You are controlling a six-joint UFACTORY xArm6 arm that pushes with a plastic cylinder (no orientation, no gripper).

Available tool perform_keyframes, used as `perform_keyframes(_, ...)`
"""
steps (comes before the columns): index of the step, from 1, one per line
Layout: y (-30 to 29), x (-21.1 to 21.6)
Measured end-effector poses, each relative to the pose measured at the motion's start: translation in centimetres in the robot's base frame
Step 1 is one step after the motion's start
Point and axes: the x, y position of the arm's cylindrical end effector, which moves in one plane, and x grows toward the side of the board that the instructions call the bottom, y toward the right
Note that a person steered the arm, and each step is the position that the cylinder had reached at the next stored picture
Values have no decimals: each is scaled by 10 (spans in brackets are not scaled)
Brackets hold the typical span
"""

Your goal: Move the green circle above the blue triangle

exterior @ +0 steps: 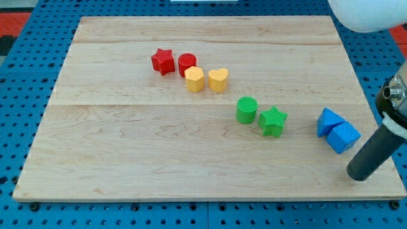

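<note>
Tip: my tip (360, 175) is the lower end of a dark rod that enters from the view's right edge; it rests near the worktop's lower right corner and touches no block.
Gripper: the arm carries none, so there are no jaws apart or together to tell of, and the rod holds nothing.
Blue blocks: the blue cube (344, 137) lies just up and to the left of my tip, apart from it, and touches the blue triangle (329, 121), which sits a little further up and left.
Green circle: the green circle (247, 109) stands well to the left of my tip and somewhat higher in the view, left of the blue triangle.
Green star: the green star (273, 121) sits between the green circle and the blue pair, just beside the circle; whether the two touch I cannot quite tell.
Far cluster: far up and left of my tip, the red star (163, 61), red circle (187, 63), yellow hexagon (194, 79) and yellow heart (218, 79) run in a close row.
Worktop: the worktop (140, 152) is a pale wooden board of joined planks.
Surroundings: a blue pegboard (19, 137) frames the board, and a white rounded shape (365, 14) fills the view's top right corner.
</note>
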Motion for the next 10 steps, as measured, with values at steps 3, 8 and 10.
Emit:
perform_keyframes(3,-2,1)
perform_keyframes(8,-126,17)
perform_keyframes(10,-252,-67)
